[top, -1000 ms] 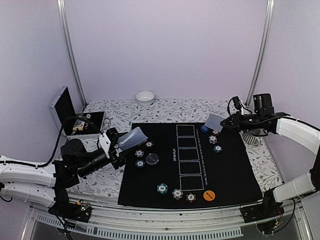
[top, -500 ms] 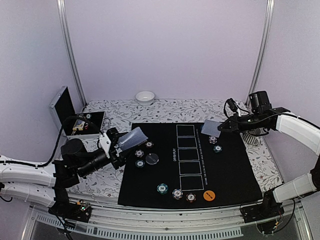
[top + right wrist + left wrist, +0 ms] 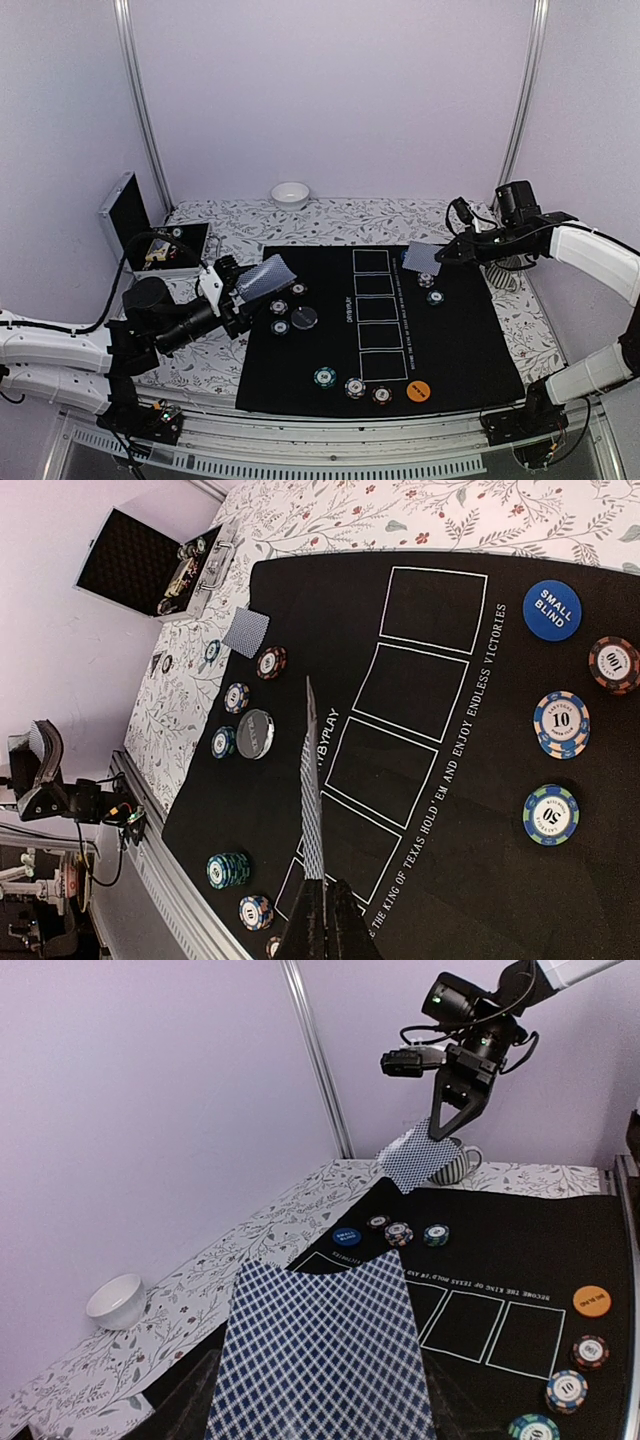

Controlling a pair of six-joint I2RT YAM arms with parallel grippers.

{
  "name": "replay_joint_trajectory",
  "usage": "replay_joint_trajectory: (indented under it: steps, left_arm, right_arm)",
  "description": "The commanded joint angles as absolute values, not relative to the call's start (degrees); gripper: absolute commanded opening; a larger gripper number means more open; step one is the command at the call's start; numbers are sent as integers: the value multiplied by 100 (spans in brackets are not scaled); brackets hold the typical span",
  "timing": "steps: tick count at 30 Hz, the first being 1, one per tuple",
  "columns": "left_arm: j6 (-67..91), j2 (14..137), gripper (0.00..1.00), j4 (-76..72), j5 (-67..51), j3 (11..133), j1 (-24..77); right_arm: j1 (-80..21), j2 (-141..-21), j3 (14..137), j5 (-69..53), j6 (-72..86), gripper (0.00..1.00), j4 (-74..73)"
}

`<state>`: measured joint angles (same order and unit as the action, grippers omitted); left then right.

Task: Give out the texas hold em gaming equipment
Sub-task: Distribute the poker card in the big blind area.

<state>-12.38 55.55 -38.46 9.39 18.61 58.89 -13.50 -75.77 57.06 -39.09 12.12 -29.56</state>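
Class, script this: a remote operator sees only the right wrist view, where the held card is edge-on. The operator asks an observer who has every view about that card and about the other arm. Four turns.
Operator: My card is just a thin line here. Which face is showing?
Observer: In the left wrist view the card shows its blue checked back towards the left arm, hanging below the right gripper.
Operator: I can't make out the left arm. What is it doing?
Observer: The left gripper is closed on a single card, back showing, near the left edge of the mat.
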Motion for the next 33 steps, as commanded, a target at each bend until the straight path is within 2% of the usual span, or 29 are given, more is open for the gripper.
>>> replay_joint_trajectory:
  steps: [1,10,15,18,25,33]
  left_arm:
    - [-1245,5578,56,-3915,952,2022,5944]
    - [-1241,5588,56,-3928,960,2022,5949]
    - [-1243,5577,56,-3898,971,2027,5946]
    - [-1224,5579,56,-3908,964,2026,5944]
    - [-1236,5622,56,-3901,919,2084,5945]
    - [-1222,5634,56,-3933,909,2064,5949]
  right_arm:
    - [-1370,-7642,5850,-3827,1177,2,-2976]
    - [-1611,-7586,5818,-4026,1288,2,-3034]
    - [-2844,-7909,5292,-4251,1520,2,-3391]
    - [-3333,-8070,4918,-3881,1590,2,-3803]
    - [-3357,-7733,4523,-3874,1858,2,-4341]
    - [-3304,-7629,4504,-2673,2221,2,-4766]
